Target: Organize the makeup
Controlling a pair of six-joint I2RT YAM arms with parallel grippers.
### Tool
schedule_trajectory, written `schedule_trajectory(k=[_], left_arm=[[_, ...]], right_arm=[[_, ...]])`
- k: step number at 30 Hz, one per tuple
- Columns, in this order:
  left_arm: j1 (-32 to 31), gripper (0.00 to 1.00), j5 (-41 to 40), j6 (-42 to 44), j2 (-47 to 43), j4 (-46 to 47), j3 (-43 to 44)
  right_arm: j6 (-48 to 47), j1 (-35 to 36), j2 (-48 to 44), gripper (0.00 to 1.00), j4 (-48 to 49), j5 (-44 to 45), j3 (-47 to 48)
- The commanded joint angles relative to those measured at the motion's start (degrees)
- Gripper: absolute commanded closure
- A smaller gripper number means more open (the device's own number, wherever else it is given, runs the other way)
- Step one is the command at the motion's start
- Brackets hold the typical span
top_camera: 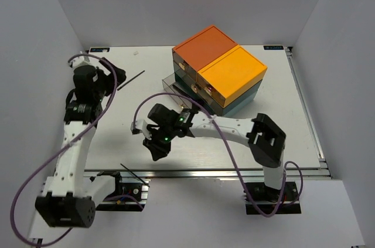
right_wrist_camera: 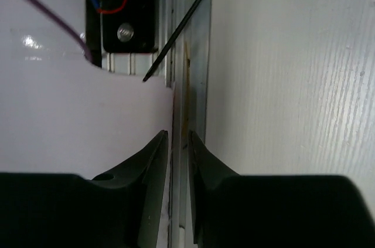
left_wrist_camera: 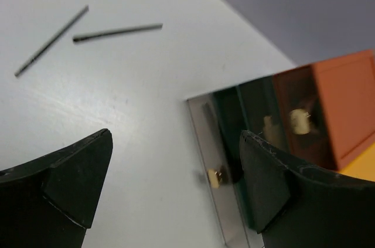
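A thin black stick (top_camera: 130,80) lies on the white table at the back left, just right of my left gripper (top_camera: 112,78). The left wrist view shows two thin dark sticks (left_wrist_camera: 117,32) (left_wrist_camera: 51,41) lying ahead of that gripper (left_wrist_camera: 176,166), which is wide open and empty. Another thin black stick (top_camera: 132,173) lies across the table's near edge rail. It also shows in the right wrist view (right_wrist_camera: 181,25). My right gripper (top_camera: 158,153) (right_wrist_camera: 179,136) hovers short of it, jaws almost together with only a narrow slit and nothing in it. Small gold knobs (left_wrist_camera: 300,121) sit on the fronts of the drawers.
The drawer box (top_camera: 220,69) with orange and yellow tops stands at the back centre. Its lowest clear drawer (top_camera: 176,87), with a gold knob (left_wrist_camera: 214,177), is pulled out towards the left. The metal rail (top_camera: 205,173) runs along the near edge, with wiring (right_wrist_camera: 111,7) beyond it.
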Motion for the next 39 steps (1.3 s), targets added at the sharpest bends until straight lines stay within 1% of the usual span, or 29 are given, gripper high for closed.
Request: schedule_trajectory(k=[1, 2, 3, 4, 6, 9, 13, 15, 20, 22, 23, 27, 35, 39], left_arm=[[0.4, 0.02, -7.13, 2.55, -6.79, -0.73, 3.17], [0.4, 0.02, -7.84, 2.82, -9.5, -1.6, 3.52], [0.4, 0.02, -8.54, 2.99, -10.74, -2.14, 3.96], [0.4, 0.02, -10.03, 3.26, -11.89, -2.84, 4.92], [0.4, 0.02, -11.1, 3.35, -14.88, -4.95, 5.89], [0.4, 0.02, -12.06, 3.96, -17.61, -7.5, 7.13], [0.4, 0.02, -12.59, 4.66, -19.28, -9.87, 7.66], [0.31, 0.02, -12.86, 4.84, -19.89, -10.4, 7.57], [0.4, 0.02, -12.51, 4.84, -21.12, -11.1, 7.22], [0.31, 0.02, -12.51, 5.02, -21.74, -11.28, 6.69], [0.4, 0.02, -12.59, 5.19, -21.74, -11.37, 6.6], [0.4, 0.02, -12.42, 5.37, -21.83, -11.37, 6.25], [0.4, 0.02, -11.8, 5.19, -21.74, -11.02, 5.28], [0.31, 0.02, -11.54, 5.19, -21.83, -10.93, 5.02]], right_arm=[[13.17, -0.02, 5.22, 0.74, 1.23, -0.8, 5.27], [16.01, 0.24, 6.01, 0.74, 4.47, -0.8, 5.62], [18.38, 0.59, 6.89, 0.73, 5.37, -1.23, 7.1], [23.37, 1.73, 8.9, 0.73, 5.9, -0.8, 8.33], [27.53, 3.31, 11.11, 0.69, 5.3, 1.74, 12.71], [31.76, 6.65, 14.8, 0.67, 1.53, 6.48, 18.95], [35.19, 9.29, 16.56, 0.6, 0.98, 10.88, 20.56], [37.39, 9.39, 17.62, 0.59, 0.46, 10.98, 20.91], [38.71, 10.0, 20.7, 0.55, -0.25, 11.76, 22.23], [37.66, 10.61, 21.75, 0.52, -0.86, 14.04, 23.2], [37.48, 10.62, 22.1, 0.47, -0.95, 14.58, 23.9], [36.34, 10.62, 23.25, 0.47, -0.69, 16.95, 24.26], [36.43, 10.62, 25.71, 0.51, -0.6, 15.82, 24.26], [36.86, 10.7, 26.67, 0.51, -0.6, 15.72, 24.34]])
